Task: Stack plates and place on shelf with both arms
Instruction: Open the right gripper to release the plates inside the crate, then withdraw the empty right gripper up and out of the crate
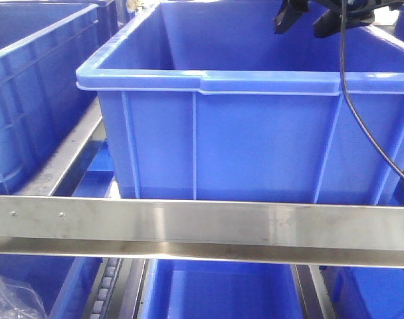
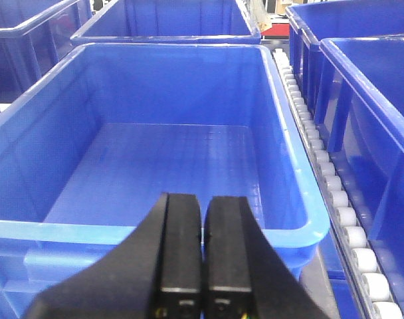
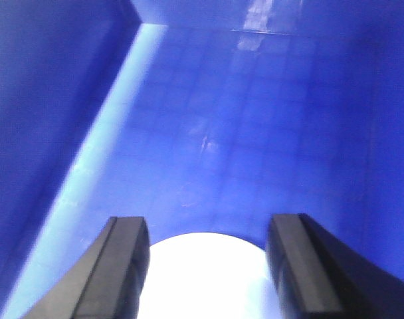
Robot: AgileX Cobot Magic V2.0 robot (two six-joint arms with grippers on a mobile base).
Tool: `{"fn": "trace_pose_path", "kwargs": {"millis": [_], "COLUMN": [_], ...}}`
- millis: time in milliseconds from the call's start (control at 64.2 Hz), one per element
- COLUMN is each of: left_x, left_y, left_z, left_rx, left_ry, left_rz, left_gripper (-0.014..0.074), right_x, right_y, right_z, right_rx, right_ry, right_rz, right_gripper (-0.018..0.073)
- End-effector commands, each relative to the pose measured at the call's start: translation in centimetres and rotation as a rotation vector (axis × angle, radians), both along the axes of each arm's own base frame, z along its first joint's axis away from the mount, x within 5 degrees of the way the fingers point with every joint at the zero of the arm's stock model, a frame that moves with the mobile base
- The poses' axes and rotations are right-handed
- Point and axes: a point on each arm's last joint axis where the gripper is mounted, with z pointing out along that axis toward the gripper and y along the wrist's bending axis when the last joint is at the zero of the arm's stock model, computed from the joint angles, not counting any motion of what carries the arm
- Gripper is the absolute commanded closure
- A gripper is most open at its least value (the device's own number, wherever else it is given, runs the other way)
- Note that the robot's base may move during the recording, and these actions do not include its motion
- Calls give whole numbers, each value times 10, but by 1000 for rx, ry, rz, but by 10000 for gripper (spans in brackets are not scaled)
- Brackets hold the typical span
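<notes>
We see our left gripper (image 2: 202, 266) pinched tight on nothing, above the near rim of a big blue bin (image 2: 189, 173). Inside a blue bin, our right gripper (image 3: 205, 266) is spread wide, a white plate (image 3: 202, 279) between its fingers (image 3: 122, 266).

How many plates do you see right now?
1: a white plate lies low in the right wrist view, between the open right gripper's fingers, inside a blue bin. A second may be hidden beneath or out of frame.

No readable text, label, brand, number or sign anywhere; blue crate (image 1: 255, 133) walls plain; steel rail (image 1: 202, 226) unmarked
</notes>
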Motion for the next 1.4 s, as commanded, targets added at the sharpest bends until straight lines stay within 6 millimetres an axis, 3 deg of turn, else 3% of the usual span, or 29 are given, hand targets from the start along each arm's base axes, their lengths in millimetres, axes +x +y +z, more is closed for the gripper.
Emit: {"fn": "trace_pose_path", "kwargs": {"millis": [0,94,156,343,514,608,888,1060,1247,1387], "left_x": [1,1,1,1,1,1,1,1,1,1], "left_y": [2,2,2,2,2,2,2,2,2,2], "left_z": [17,17,17,17,17,17,17,17,17,17], "left_rx": [-18,-18,-18,-18,-18,-18,-18,-18,-18,-18], "left_ry": [-102,-102,-102,-102,-102,-102,-102,-102,-102,-102], "left_rz": [24,24,24,24,24,24,24,24,24,24], "left_gripper": [511,511,511,511,511,511,511,511,511,511], "right_x": [-8,-18,-28,-58,-77,-94,-187,-229,-253,-254], "right_y": [-5,-8,-9,-15,-20,-24,-48,-58,-63,-63], "right_z": [44,58,69,93,106,102,70,50,33,21], "right_rx": [27,34,38,1,-14,-11,21,29,32,26], "right_ry": [-169,-197,-210,-206,-230,-246,-400,-434,-444,-418], "right_rz": [-15,-13,-8,19,26,22,-8,-8,-6,-5], "right_gripper": [57,67,135,552,529,529,529,529,529,529]}}
